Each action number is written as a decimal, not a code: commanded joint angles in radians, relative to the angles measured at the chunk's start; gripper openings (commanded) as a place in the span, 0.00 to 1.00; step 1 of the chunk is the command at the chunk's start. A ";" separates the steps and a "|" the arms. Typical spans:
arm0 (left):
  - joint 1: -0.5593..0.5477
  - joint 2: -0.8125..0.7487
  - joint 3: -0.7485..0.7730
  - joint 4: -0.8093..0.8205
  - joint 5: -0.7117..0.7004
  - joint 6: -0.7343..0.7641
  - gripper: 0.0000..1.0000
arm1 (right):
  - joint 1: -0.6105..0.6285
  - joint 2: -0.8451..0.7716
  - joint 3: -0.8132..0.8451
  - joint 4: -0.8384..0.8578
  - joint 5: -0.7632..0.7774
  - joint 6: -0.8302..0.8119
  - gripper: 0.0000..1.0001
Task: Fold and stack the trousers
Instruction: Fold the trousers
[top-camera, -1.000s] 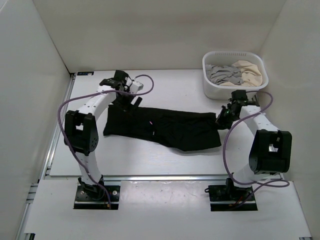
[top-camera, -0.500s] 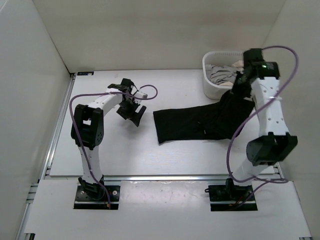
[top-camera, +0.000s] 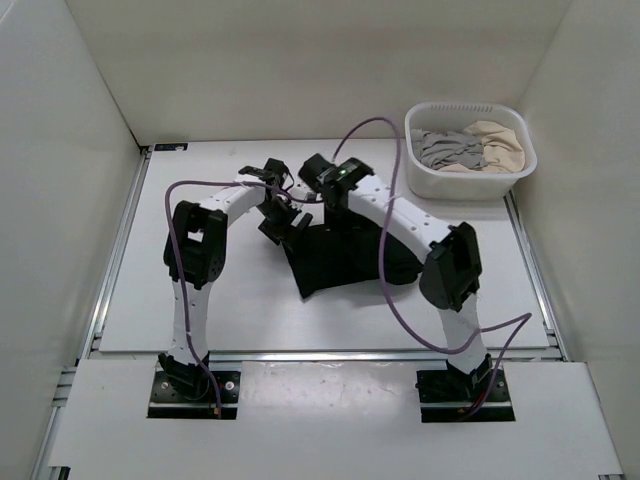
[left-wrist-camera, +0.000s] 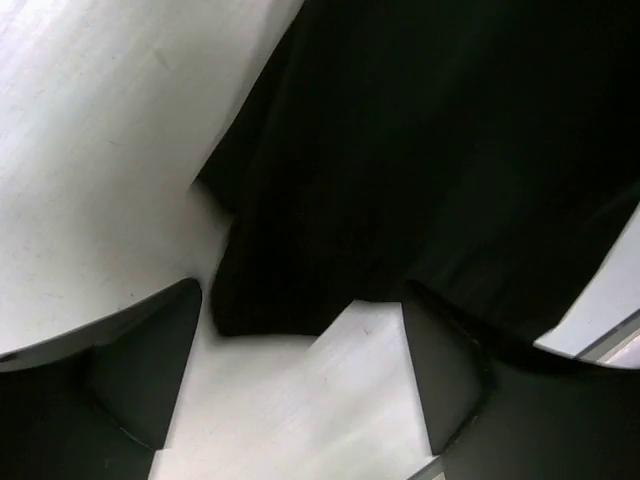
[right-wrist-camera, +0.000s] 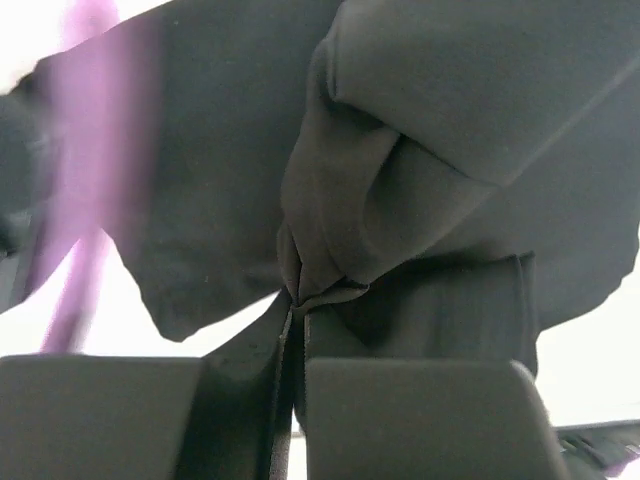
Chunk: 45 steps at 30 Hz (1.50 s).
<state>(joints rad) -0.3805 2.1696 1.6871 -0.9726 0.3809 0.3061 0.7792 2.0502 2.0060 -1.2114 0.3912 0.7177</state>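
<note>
Swung leftward, right claw (right-wrist-camera: 295, 312) pinches the trousers (top-camera: 345, 258), bunched just beside the spread left claw (left-wrist-camera: 300, 297).

One trousers (top-camera: 330, 265), one basket (top-camera: 465, 186), two garments (top-camera: 445, 150) (top-camera: 497, 145)

White arms (top-camera: 225, 198), black joints (top-camera: 195, 245), looping purple cables (top-camera: 372, 122)

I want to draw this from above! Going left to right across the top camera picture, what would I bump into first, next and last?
left claw → trousers → white basket
</note>
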 joint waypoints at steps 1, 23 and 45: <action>-0.003 0.062 0.000 0.008 0.009 0.017 0.81 | 0.044 0.082 0.080 0.105 0.068 0.097 0.00; 0.061 0.082 -0.018 0.008 0.006 0.056 0.43 | 0.213 0.318 0.238 0.386 -0.230 -0.147 0.03; 0.145 -0.261 0.120 0.017 -0.133 0.096 0.99 | 0.123 -0.231 -0.271 0.452 -0.143 -0.195 0.82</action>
<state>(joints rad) -0.1596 2.0270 1.7622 -0.9791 0.1356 0.3450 1.0214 1.9522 1.8450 -0.7609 0.2092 0.4488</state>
